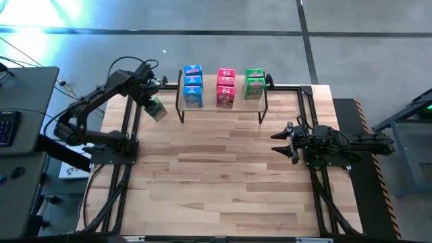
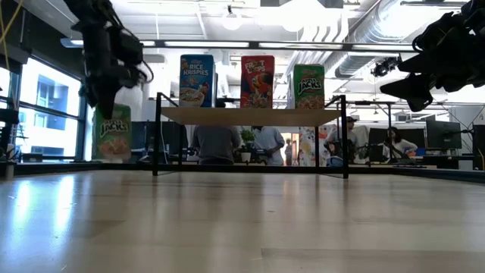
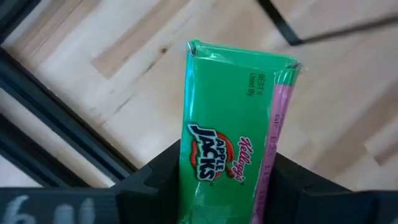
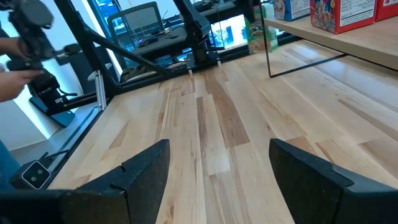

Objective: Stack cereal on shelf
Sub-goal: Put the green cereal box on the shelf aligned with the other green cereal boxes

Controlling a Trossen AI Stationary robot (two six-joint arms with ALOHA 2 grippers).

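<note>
Left gripper [image 1: 152,103]: clamped on green Apple Jacks box [image 1: 156,109]; hovers off the left end of shelf [image 1: 223,108], box clear of the tabletop [image 1: 223,175] in the low view
Grip point: fingers [image 3: 155,180] pinch the two broad faces near one end of green Apple Jacks box; most of the carton juts free beyond the pads
Handling, judged: light, thin cardboard, probably hollow enough to dent under a hard squeeze; glossy print likely a bit slippery; stiff along edges, soft mid-face; best held across broad faces close to an edge, as now
Look of held box: bright green, red and white logo, pink strip down one narrow side, small printed date near the flap
Shelf contents: blue Rice Krispies boxes [image 1: 193,86] at left, pink-red Froot Loops boxes [image 1: 225,88] in the middle, green boxes [image 1: 254,84] at right; all upright; rows run front to back
Right gripper [image 1: 283,142]: fingers spread apart, nothing between them; waits above tabletop at the right side, well apart from shelf
Task stage, judged: nearly done; held box belongs to the green row, at the far end from the holding arm
</note>
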